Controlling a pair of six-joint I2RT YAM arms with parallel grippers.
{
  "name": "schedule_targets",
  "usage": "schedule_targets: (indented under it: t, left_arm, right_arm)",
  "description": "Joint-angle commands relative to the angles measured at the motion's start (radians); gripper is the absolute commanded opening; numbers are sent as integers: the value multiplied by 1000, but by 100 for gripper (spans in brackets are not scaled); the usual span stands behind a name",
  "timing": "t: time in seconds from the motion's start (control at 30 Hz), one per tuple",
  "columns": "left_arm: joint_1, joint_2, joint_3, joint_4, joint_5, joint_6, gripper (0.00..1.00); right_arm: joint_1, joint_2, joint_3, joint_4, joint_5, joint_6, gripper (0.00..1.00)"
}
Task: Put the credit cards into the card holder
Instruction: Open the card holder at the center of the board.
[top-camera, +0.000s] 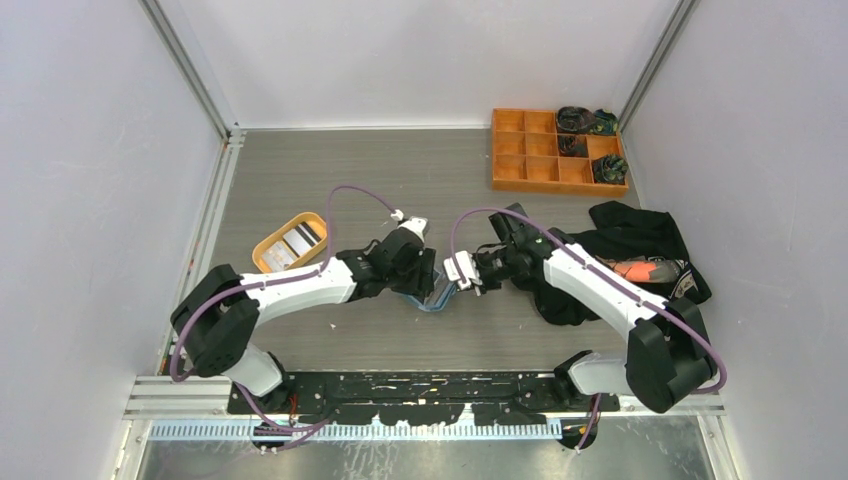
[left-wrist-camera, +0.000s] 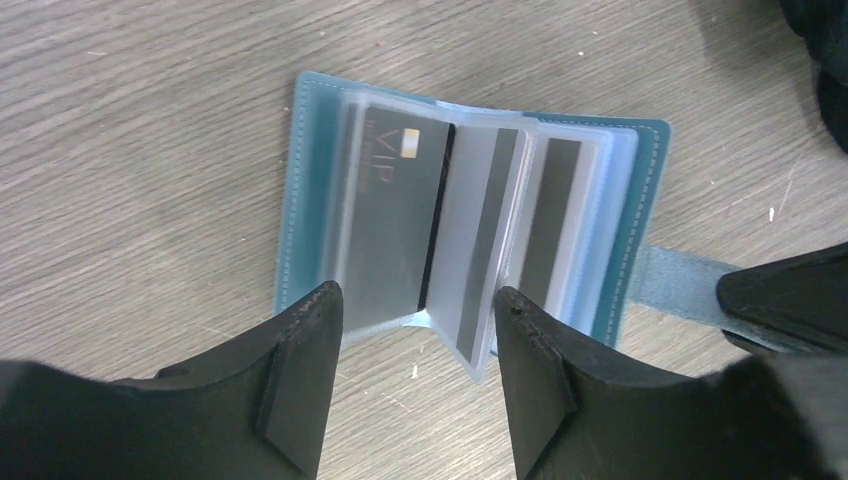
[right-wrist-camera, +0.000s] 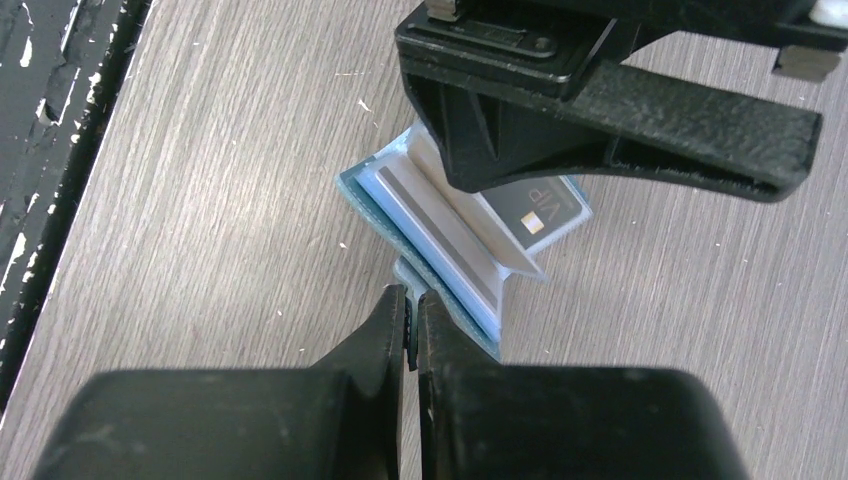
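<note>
Item one, position of the work. The card holder (left-wrist-camera: 470, 210) is held open above the surface (left-wrist-camera: 150, 150), midway between my two arms. Its blue cover is down and its clear pockets face up, fanned like pages.

Item two, right gripper (right-wrist-camera: 412, 300). Its jaws are closed tight on the holder's strap tab (left-wrist-camera: 680, 285). I judge the purpose to be anchoring: held up by the tab, the holder cannot fall or fold shut while the other arm works on it.

Item three, left gripper (left-wrist-camera: 418, 300). Its jaws stand partly apart and grip nothing. The fingertips sit over the near edge of the pockets, one on either side of the middle leaf. I cannot tell whether either tip touches the plastic. The stance suits either seating a card deeper or parting the leaves for the next one.

Item four, contents. A grey VIP card (left-wrist-camera: 395, 220) sits in the left-hand pocket, well inside. Two striped cards (left-wrist-camera: 485, 240) occupy the leaves to its right. The nearer one's lower edge reaches the pocket mouth, so it may not be fully seated.

Item five, outstanding. More credit cards (top-camera: 298, 240) remain in the orange tray (top-camera: 262, 258) beyond my left arm, well apart from the holder. I judge the task part done.
</note>
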Motion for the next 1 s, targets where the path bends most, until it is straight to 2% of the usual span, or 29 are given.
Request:
schedule_targets:
  t: [0.0,0.33,0.43,0.5,0.7,0.87,0.97]
  left_arm:
    - [16,-23,-20,-59,-63,33,57]
    - [22,-89,-42,-93,-102,25,52]
    - [22,-141,-67,-54,-42,20,52]
    - [22,-148,-90,30,45,16,53]
    - [22,-36,-75,167,220,-13,55]
    - [22,65,-30,217,257,-38,55]
    - [22,95,-6,240,266,-47,54]
  right_arm:
    - [-17,-39,11,3,-38,-13,1]
    - [-29,-37,8,-23,-22,-60,1]
    - [-35,-33,6,-38,-13,-89,1]
    - [-40,-31,5,-47,-4,-109,1]
    - [-84,-34,-9,-72,43,-178,2]
    - [-144,-34,-27,-64,69,-202,5]
    - [-160,-27,-36,-46,80,-195,11]
